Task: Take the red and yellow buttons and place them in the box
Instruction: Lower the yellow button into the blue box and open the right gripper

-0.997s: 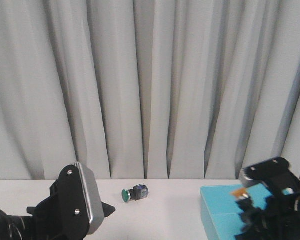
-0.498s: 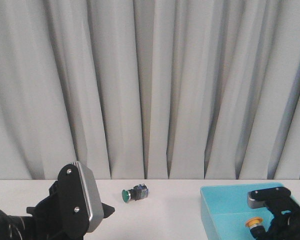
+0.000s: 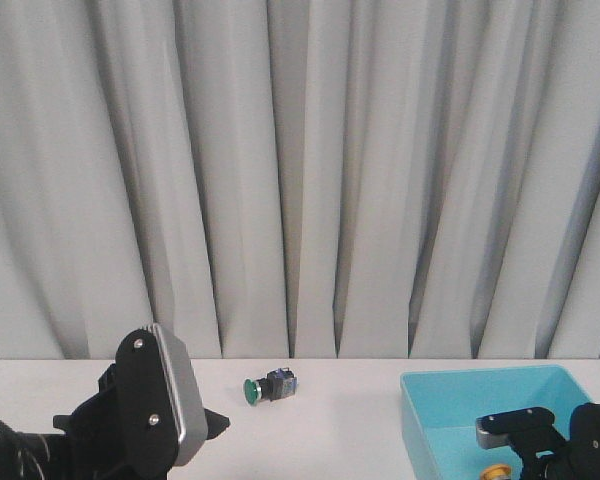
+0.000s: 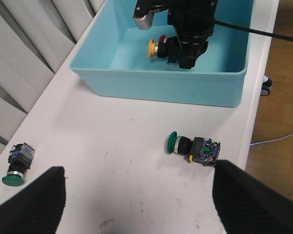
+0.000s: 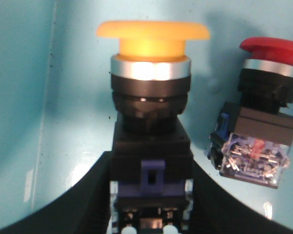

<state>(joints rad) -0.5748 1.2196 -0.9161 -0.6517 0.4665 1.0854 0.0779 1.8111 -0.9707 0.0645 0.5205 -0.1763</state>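
The yellow button [image 5: 151,97] sits between my right gripper's [image 5: 151,195] fingers, which are shut on its dark body. It is low inside the light turquoise box [image 4: 161,90], cap toward the box wall. The red button [image 5: 263,117] lies on the box floor right beside it. In the left wrist view the right gripper [image 4: 185,48] is down in the box with the yellow cap [image 4: 153,48] and a bit of red [image 4: 162,39] showing. The front view shows the box [image 3: 440,400] and yellow cap [image 3: 495,472] at lower right. My left gripper [image 4: 136,204] is open and empty above the table.
A green-capped button [image 4: 193,146] lies on the white table near its edge, in front of the box. Another green button [image 4: 17,163] lies near the curtain and shows in the front view [image 3: 270,385]. Wooden floor lies beyond the table edge.
My right gripper has come down into the box with the yellow button, from above the rim to near the floor. The left arm has not moved.
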